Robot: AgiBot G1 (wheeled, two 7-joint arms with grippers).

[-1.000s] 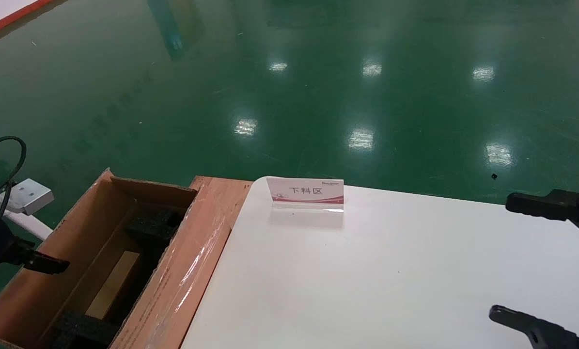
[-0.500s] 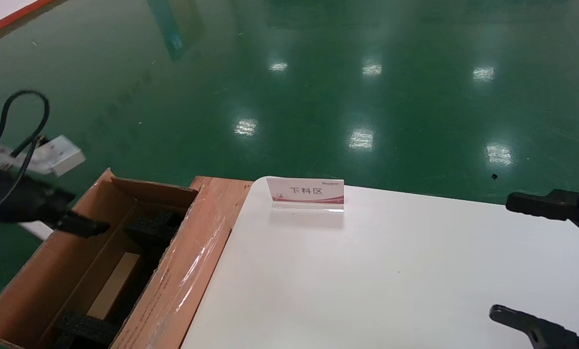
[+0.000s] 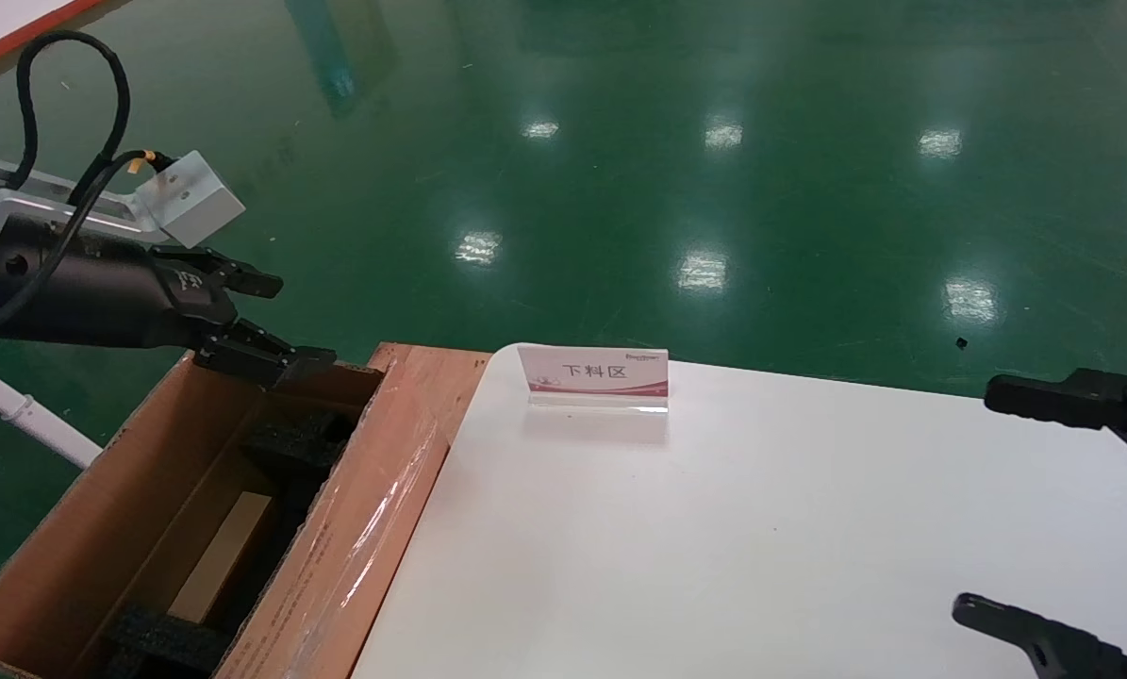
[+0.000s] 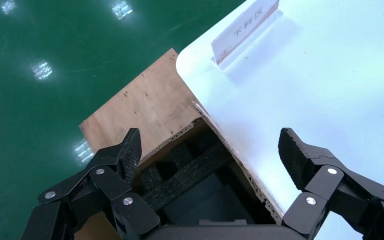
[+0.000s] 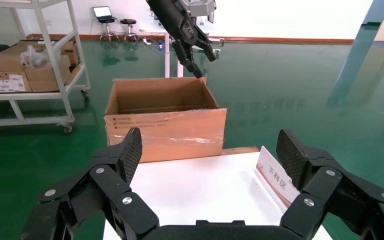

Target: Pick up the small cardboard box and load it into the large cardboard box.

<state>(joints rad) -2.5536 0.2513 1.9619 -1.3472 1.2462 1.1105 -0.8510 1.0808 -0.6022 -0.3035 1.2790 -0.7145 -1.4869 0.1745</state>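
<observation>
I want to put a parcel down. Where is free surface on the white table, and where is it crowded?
The white table is bare between the sign stand, the large cardboard box and the open right gripper. Crowded: inside that box, with black foam blocks, under the open left gripper.

Glossy green floor (image 3: 620, 170) mirrors ceiling lights; a white shelving cart (image 5: 45, 70) stands by the far wall

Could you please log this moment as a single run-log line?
left gripper: open, empty, above far end of large brown corrugated cardboard box | small salmon-brown cardboard box: inside it | right gripper: open, over white table
</observation>
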